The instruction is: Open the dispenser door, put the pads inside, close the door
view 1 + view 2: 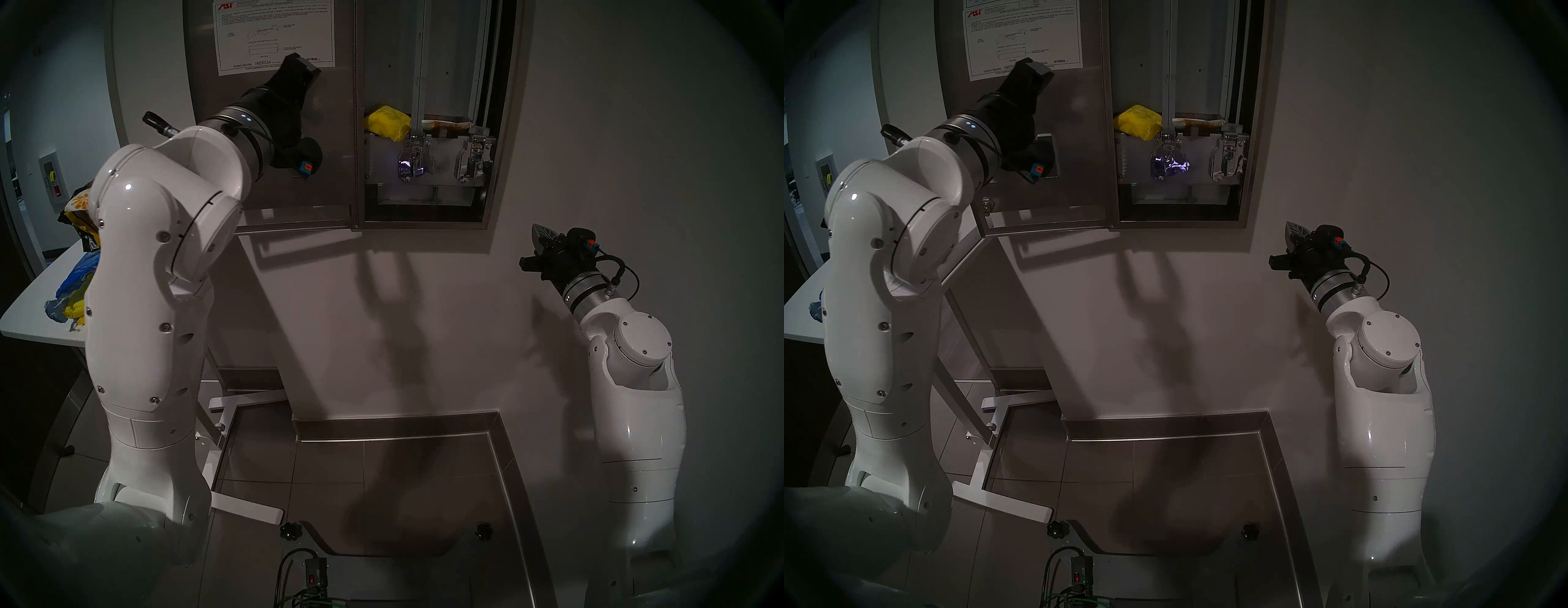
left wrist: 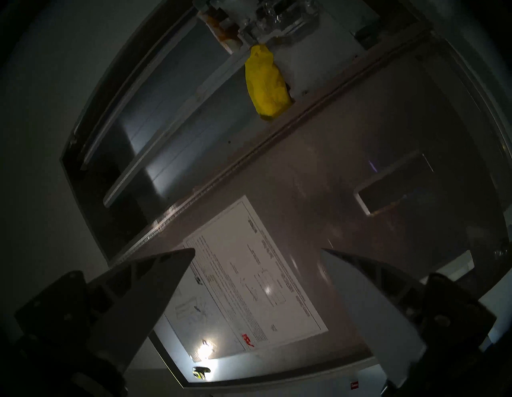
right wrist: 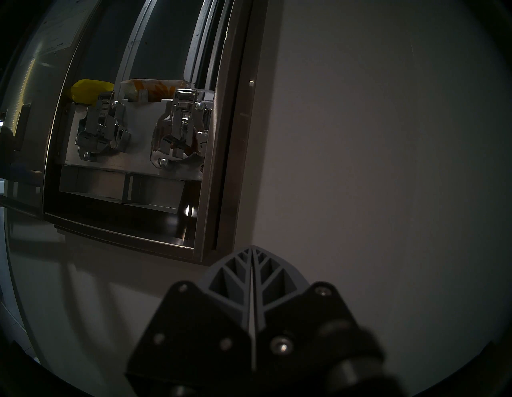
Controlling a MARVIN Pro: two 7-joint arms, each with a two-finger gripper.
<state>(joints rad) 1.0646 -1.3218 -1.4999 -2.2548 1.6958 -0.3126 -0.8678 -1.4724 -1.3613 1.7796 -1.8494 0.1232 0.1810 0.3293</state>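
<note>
Two glossy white moulded-shell arms [image 1: 140, 271] at frame left and [image 1: 636, 407] at lower right, small round recessed screws, silver metal wrist rings, black wrist housings, looped black cable, orange-and-blue connector tags, grey ribbed triangular fingers [image 3: 235, 274] on black screwed mounting plates.

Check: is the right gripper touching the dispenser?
Apart. In the head stereo left view, the shut right gripper hangs below and right of the dispenser, bare wall between them.

Dim room — pale wall [image 1: 615, 127], grey tiled floor [image 1: 382, 488], white table [image 1: 29, 305] at left.
</note>
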